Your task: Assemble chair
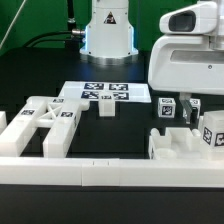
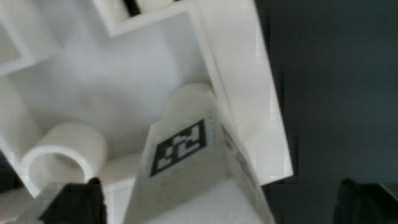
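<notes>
Fingers [image 2: 75, 198] wide open, empty; chair part [image 2: 182, 148] btwn them looks stiff, light, slick, so we'd pinch its flat sides.

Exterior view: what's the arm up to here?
The end effector hangs over the loose chair parts at the exterior view's right. Its jaws are wide open, straddling a tagged white part without clamping it. The X-braced frame lies untouched at the exterior view's left, with the marker board beyond it. No parts look joined yet.
</notes>
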Tool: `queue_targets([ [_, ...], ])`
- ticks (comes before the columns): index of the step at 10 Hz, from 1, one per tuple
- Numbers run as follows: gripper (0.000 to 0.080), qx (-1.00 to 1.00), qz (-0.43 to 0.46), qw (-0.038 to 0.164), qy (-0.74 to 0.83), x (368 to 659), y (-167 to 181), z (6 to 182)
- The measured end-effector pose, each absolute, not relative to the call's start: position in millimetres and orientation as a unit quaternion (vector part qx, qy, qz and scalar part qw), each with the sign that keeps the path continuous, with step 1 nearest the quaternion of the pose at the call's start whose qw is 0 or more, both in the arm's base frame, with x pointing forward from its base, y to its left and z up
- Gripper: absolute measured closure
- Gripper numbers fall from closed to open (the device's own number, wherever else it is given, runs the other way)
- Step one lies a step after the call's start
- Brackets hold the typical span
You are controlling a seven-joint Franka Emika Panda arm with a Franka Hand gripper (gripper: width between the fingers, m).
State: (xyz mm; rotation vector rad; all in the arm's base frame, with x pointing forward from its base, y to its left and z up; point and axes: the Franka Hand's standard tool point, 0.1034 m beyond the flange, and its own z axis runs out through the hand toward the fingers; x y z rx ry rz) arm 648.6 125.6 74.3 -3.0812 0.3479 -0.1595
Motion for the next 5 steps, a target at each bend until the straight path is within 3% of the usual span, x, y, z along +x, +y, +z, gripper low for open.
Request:
queue_targets([
  [4, 0.0150, -0.998, -0.055, -0.001, -0.038, 650.4, 122.1, 75.4],
  [5, 0.0247, -0.998, -0.056, -0.001, -0.038, 650.5, 122.0, 75.4],
])
